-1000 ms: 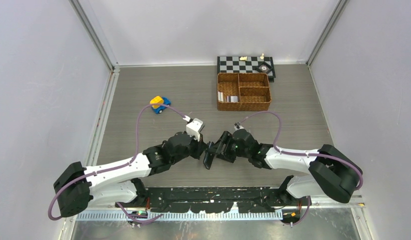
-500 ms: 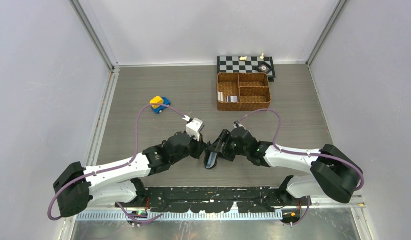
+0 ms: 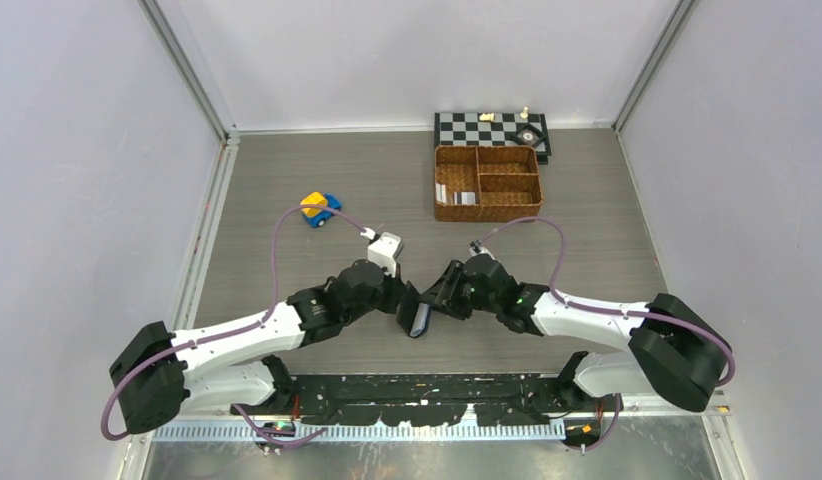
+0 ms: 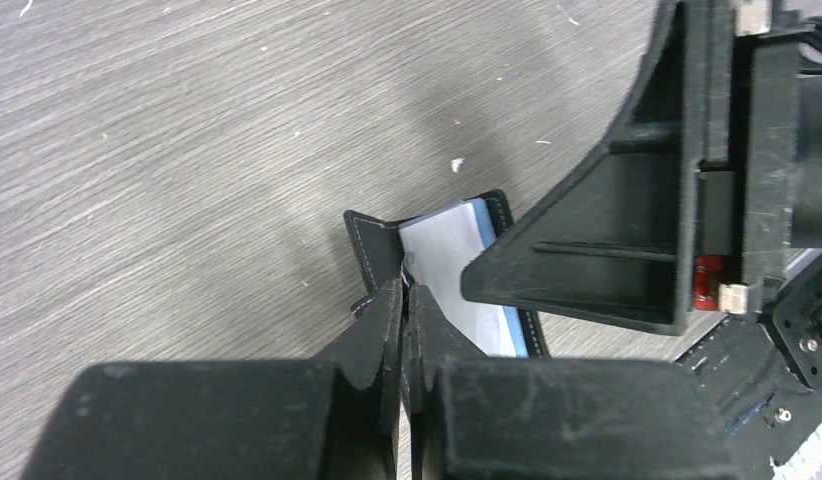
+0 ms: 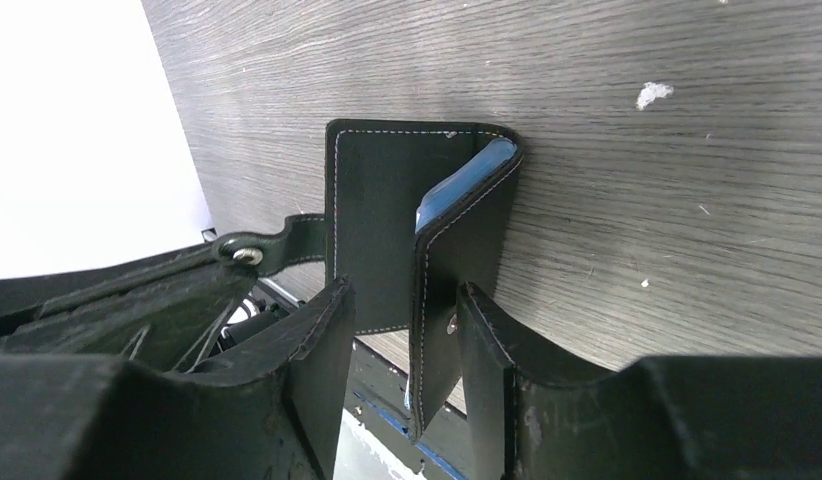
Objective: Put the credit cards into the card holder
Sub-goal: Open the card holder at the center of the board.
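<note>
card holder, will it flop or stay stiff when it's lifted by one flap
Probably floppy at the fold: the card holder bends in a soft curve where its leather flaps meet, so a free flap would likely swing. Likely light: an edge pinch by the left gripper seems enough to steady it. Its snap tab may dangle.

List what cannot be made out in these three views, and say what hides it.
Top view: the left gripper and right gripper cover only the edges of the wallet; the cards in the basket are too small to count.
Left wrist: a right finger blocks part of the wallet's sleeves, so any card inside is partly hidden.
Right wrist: the wallet's lower edge is partly lost behind the right fingers.
</note>
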